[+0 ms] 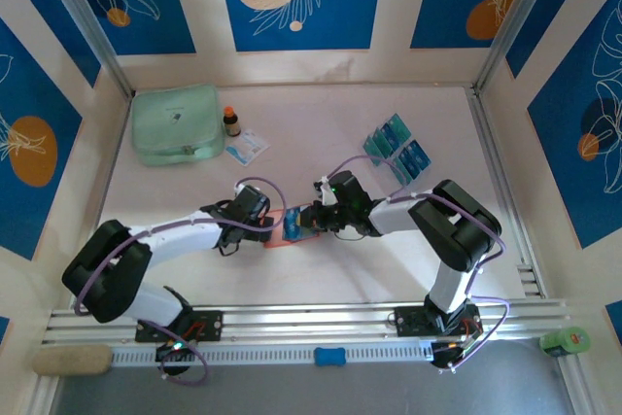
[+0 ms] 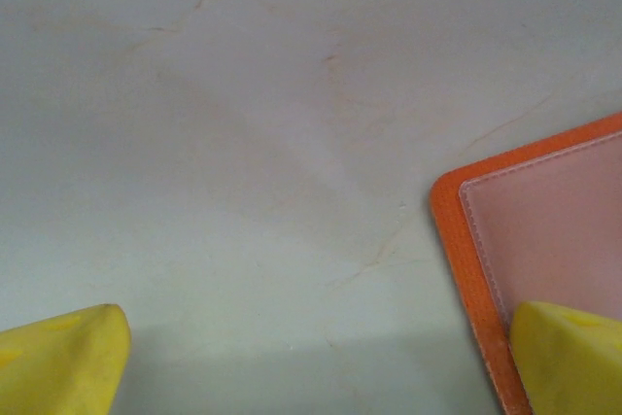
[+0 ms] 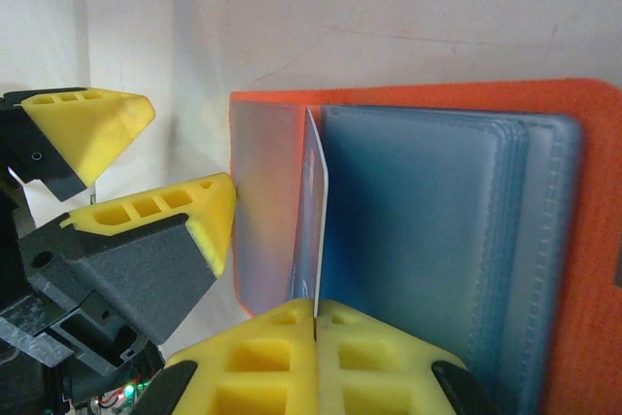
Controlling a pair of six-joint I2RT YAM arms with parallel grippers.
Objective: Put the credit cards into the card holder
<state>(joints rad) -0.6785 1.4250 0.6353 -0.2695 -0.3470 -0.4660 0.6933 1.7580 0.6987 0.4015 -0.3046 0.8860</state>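
Right now, your right gripper [image 3: 316,312] is closed tight on a thin rectangular card [image 3: 314,203] with a blue face. The card stands on edge between the yellow fingertips. Its far end sits in the slot between a pale translucent flap and the stack of blue-tinted pockets inside the small orange-red fold-over card holder [image 3: 586,240]. How deep it reaches into that slot cannot be told.

The card holder lies open and flat on the pale table [image 1: 389,250], between your two arms and just ahead of their bases.

Your left gripper [image 2: 311,364] is spread as wide as it goes and has hold of nothing. In its own wrist view one yellow fingertip [image 2: 569,362] overlaps the stitched orange border at the holder's corner. The other fingertip sits over bare table, well clear of the holder. From the right wrist camera the nearer left finger [image 3: 190,216] meets the holder's outer edge, beside the pale flap. You cannot tell whether it is pressing down.

The remaining teal and blue credit cards [image 1: 398,150] lie fanned together on the table, farther back and to the right, apart from both grippers. At the back left there is a mint-green zip pouch [image 1: 175,123]. Beside it are a small dark bottle [image 1: 231,121] with an orange cap and a flat white-and-blue packet [image 1: 246,146].
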